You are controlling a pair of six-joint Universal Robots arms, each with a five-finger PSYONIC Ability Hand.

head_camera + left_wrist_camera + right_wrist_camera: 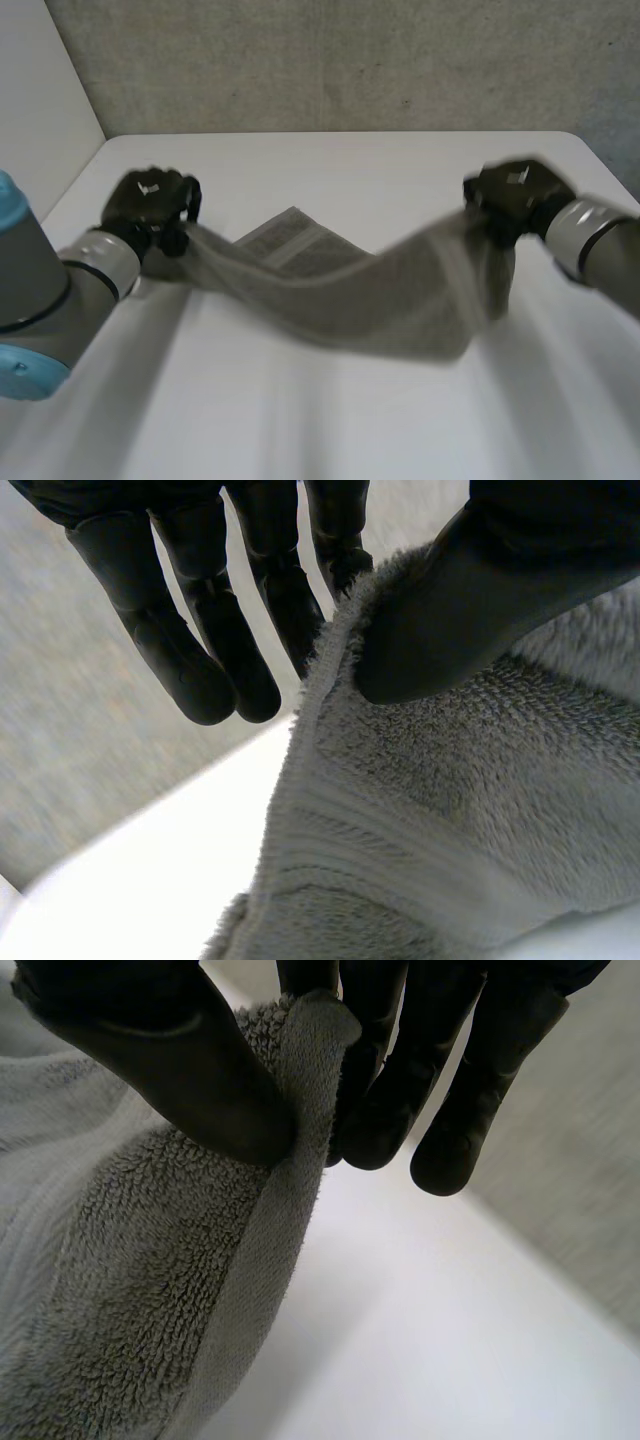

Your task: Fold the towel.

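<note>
While each clamps a corner of the towel (380, 300) between thumb and fingers, your left hand (150, 205) and right hand (515, 195) stand well apart, evidently to keep it spread. It sags between them over the middle of the tabletop (400, 165). You have bare room toward the far and near edges.

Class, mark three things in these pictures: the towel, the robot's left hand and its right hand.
towel (390, 300), head view, on its sagging middle between the hands.
left hand (150, 200), head view, on the middle of the hand.
right hand (515, 195), head view, on the middle of the hand.
</note>
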